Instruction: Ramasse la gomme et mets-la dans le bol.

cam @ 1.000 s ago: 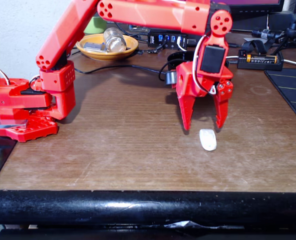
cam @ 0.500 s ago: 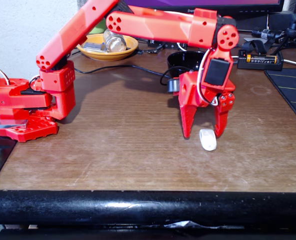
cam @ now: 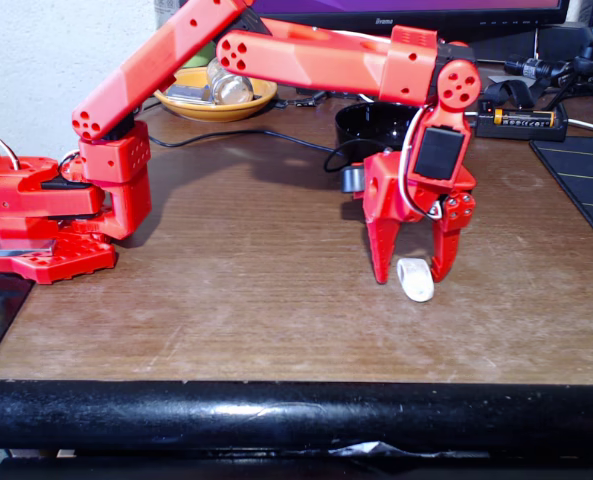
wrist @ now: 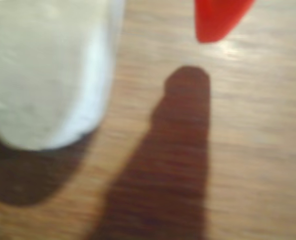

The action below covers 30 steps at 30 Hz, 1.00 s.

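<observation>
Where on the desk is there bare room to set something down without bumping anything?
Bare wood runs between the arm's base and the claw, and along the front black edge. The back is crowded: black bowl, yellow dish, cables, battery. The eraser sits between the claw's fingers.

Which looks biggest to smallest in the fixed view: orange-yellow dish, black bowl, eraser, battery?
1. Orange-yellow dish, widest, though partly behind the arm.
2. Black bowl, partly hidden, so its rank against the dish is unsure.
3. Battery.
4. Eraser, nearest the camera.
</observation>
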Motion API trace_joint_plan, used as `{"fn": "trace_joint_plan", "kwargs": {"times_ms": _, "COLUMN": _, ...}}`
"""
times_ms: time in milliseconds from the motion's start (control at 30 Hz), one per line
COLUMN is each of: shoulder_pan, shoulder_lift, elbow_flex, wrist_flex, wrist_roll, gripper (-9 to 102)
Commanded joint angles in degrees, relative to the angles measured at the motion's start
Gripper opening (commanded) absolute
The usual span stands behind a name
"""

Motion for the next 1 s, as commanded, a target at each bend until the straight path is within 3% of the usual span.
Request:
{"fn": "trace_joint_plan", "kwargs": {"times_ms": 0, "shoulder_pan": 0.88, "shoulder_lift": 0.18, "elbow_flex": -2.81, "wrist_flex": -1.14, "wrist_roll": 0.62, "gripper": 23}}
{"fn": "trace_joint_plan", "kwargs": {"times_ms": 200, "shoulder_pan": 1.05, "shoulder_lift": -0.44, "elbow_flex": -2.99, "wrist_flex": -1.67, "wrist_roll": 1.05, "gripper": 13}}
{"fn": "trace_joint_plan", "kwargs": {"times_ms": 333, "shoulder_pan": 1.23, "shoulder_lift": -0.44, "elbow_flex": -3.96, "wrist_flex": -1.67, "wrist_roll": 1.49, "gripper": -6}}
{"fn": "trace_joint_plan", "kwargs": {"times_ms": 633, "shoulder_pan": 0.97, "shoulder_lift": 3.34, "elbow_flex": -4.04, "wrist_flex": 0.79, "wrist_roll": 2.37, "gripper": -6}}
{"fn": "trace_joint_plan", "kwargs": {"times_ms": 967, "shoulder_pan": -4.75, "shoulder_lift": 39.38, "elbow_flex": 37.09, "wrist_flex": -12.48, "wrist_roll": 2.81, "gripper": -6}}
